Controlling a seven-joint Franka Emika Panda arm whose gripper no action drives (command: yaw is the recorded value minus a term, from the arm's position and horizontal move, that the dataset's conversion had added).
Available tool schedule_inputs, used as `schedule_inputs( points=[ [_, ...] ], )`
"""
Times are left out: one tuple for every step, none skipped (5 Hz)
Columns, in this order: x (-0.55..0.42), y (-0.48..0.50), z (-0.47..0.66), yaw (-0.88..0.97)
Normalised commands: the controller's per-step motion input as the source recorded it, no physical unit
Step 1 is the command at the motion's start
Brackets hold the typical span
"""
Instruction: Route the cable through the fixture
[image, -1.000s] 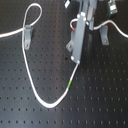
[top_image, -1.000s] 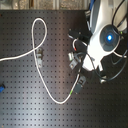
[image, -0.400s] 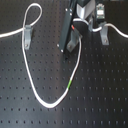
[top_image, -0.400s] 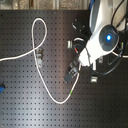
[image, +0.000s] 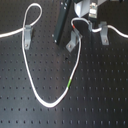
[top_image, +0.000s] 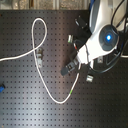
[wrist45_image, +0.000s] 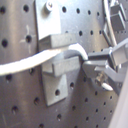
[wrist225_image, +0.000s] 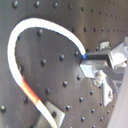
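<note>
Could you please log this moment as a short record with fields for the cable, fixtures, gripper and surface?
cable: white cable with green band, looped across the board
fixtures: grey clips; left clip beside the loop, middle clip has cable in its slot, right clip
gripper: gripper shut on cable beside the slot
surface: black perforated board
</note>
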Motion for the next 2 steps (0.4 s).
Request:
schedule_inputs(
  points=[
    [0.0,0.001,0.1,0.98],
    [-0.007,0.015,0.0,0.0]
  ],
)
